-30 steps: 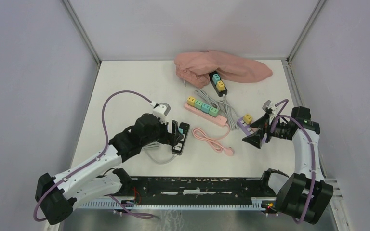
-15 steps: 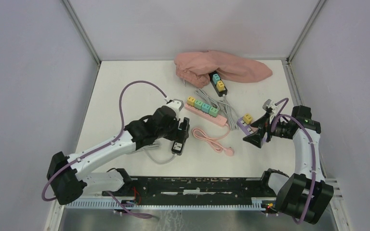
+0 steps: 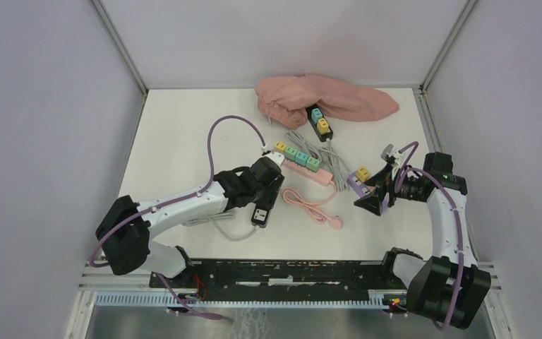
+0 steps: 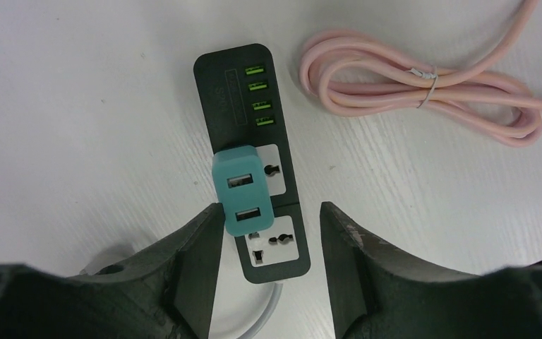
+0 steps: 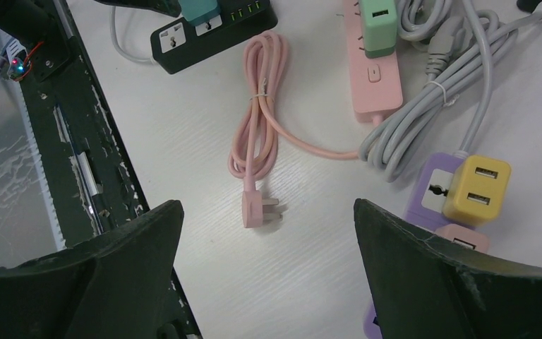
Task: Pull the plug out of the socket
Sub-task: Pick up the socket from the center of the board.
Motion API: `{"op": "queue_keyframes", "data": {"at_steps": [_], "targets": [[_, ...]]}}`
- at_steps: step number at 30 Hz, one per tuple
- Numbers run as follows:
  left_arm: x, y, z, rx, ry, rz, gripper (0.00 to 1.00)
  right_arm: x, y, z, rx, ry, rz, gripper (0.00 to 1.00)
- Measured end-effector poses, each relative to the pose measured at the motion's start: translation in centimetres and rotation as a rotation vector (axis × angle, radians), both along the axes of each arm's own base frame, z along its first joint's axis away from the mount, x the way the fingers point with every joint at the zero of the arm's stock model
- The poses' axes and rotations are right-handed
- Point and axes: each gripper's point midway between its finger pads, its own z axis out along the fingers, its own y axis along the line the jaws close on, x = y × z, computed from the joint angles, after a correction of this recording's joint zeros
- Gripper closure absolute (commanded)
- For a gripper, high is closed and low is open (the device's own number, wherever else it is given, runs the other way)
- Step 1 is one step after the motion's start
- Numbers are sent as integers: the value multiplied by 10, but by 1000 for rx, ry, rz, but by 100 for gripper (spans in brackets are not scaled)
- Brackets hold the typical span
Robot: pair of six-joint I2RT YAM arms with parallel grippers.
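A teal plug [image 4: 243, 189] with two USB ports sits plugged into the black socket strip [image 4: 236, 67], which lies flat on the white table. My left gripper [image 4: 272, 212] hovers over the strip's cable end, jaws partly narrowed and still apart. The left finger [image 4: 197, 247] is right beside the plug's lower corner, and the right finger [image 4: 342, 247] stands clear of the strip. In the top view the left gripper [image 3: 262, 198] covers the plug. My right gripper [image 3: 370, 196] is wide open above bare table, holding nothing.
A purple socket [image 5: 430, 191] with a yellow plug [image 5: 476, 187] lies by the right gripper. Between the arms are a pink cable coil [image 3: 310, 203], a pink strip [image 3: 303, 168] with several coloured plugs and grey cable [image 3: 317, 152]. At the back is a pink cloth [image 3: 324, 99].
My left arm has swung right and forward over the black strip, and its jaws have narrowed round the strip's end. The right arm has barely moved.
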Motion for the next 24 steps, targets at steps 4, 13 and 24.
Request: {"op": "queue_keyframes", "data": {"at_steps": [4,13,24], "targets": [[3,-3,-8,11,2,-2,46,1,2,0,-4,-3,10,4],[6,1,-27,79,10,-22,70,1,7,0,-3,-1,28,4],[6,1,-18,46,-40,-61,97,5,36,5,73,99,70,8]]}}
